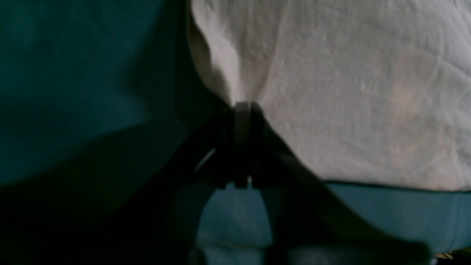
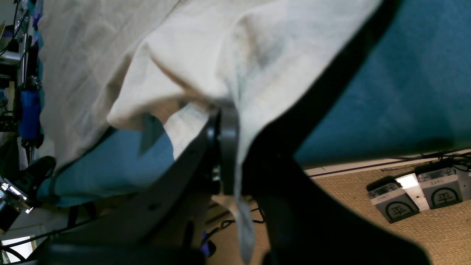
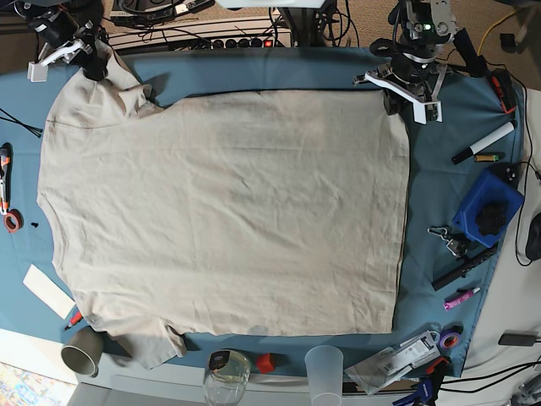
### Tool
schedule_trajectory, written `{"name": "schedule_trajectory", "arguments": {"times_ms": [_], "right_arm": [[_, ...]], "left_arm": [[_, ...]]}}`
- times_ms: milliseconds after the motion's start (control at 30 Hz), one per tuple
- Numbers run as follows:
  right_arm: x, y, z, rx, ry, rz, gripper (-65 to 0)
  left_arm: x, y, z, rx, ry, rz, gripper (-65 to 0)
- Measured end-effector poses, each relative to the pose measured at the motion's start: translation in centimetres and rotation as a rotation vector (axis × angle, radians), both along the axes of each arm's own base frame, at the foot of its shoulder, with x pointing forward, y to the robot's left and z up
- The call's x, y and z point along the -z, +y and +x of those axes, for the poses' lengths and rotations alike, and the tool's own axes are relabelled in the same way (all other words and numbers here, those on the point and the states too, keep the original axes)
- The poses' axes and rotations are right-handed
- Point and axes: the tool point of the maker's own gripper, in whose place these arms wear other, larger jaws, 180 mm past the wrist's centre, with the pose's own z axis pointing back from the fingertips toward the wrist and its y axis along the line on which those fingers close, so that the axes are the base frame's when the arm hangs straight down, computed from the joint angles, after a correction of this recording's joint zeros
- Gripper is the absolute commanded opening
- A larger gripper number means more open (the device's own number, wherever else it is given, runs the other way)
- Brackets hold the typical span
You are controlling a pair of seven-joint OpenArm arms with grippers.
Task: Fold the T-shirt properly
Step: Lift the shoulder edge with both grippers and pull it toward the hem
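Blue cloth covers the bench [image 3: 25, 245] where the T-shirt [image 3: 228, 220] lies flat and unfolded, so folding is only starting: the left pincer [image 1: 243, 110] clenches its far right hem corner, the right pincer [image 2: 224, 121] its far left sleeve.

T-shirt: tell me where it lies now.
In the base view the T-shirt lies spread flat across the blue tablecloth, its two far corners pinched by the right gripper and left gripper.
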Motion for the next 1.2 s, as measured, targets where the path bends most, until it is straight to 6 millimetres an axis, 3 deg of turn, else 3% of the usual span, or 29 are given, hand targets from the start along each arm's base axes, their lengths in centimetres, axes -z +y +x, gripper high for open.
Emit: {"name": "schedule_trajectory", "arguments": {"times_ms": [300, 500, 667, 833, 967, 1200], "right_arm": [[-0.8, 0.6, -0.2, -0.078, 0.032, -0.069, -65.0], [-3.1, -1.4, -1.2, -0.046, 0.02, -0.138, -65.0], [-4.1, -2.5, -3.4, -0.016, 0.045, -0.14, -65.0], [-5.2, -3.0, -5.0, 0.008, 0.05, -0.116, -65.0], [-6.2, -3.2, -6.8, 0.015, 0.071, -0.09, -65.0], [-6.8, -3.6, -9.1, 0.028, 0.115, -0.089, -65.0]], "left_arm": [[-0.4, -0.6, -0.5, 0.028, 0.052, -0.011, -65.0], [-1.4, -0.9, -1.9, 0.05, 0.074, -0.007, -65.0], [-2.7, -0.9, -3.0, 0.054, 0.068, 0.003, -65.0], [-3.4, 0.1, -3.9, 0.068, 0.076, 0.089, -65.0], [-3.0, 0.3, -5.6, 0.083, 0.133, 0.099, -65.0], [-3.1, 3.9, -8.2, 0.016, 0.208, 0.156, -65.0]]}}
